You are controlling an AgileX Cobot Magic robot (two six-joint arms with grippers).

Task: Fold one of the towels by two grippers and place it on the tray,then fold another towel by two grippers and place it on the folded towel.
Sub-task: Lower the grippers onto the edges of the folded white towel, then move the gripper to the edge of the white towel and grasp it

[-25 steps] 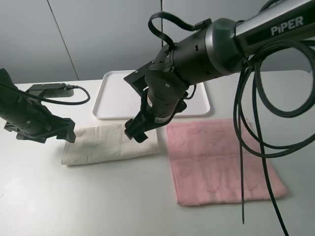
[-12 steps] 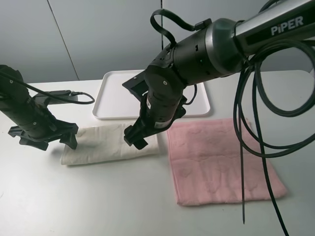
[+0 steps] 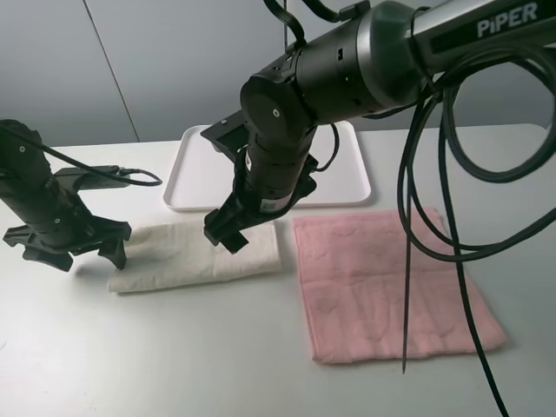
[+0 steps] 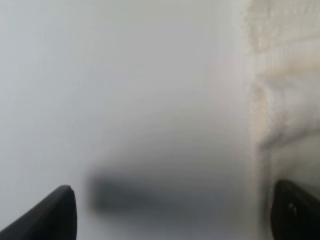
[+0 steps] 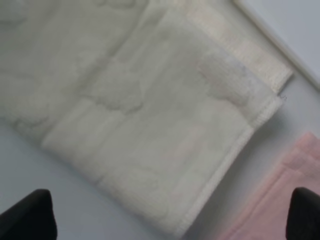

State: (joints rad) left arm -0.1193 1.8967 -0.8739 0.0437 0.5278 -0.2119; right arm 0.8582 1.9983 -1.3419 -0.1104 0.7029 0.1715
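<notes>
Left end effector (image 3: pixel 80 252) and right end effector (image 3: pixel 228 238) gaping wide, hung empty at opposite ends of the folded cream towel (image 3: pixel 178 259) mid-worktop, beside the tray (image 3: pixel 195 178); next needed to pinch and carry it over.

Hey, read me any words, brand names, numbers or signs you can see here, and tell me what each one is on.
"PiPER": white lettering on the right arm, on its grey link, seen in the exterior high view.
No text shows on the cream towel, the pink towel or the tray. Both wrist views show none.
</notes>
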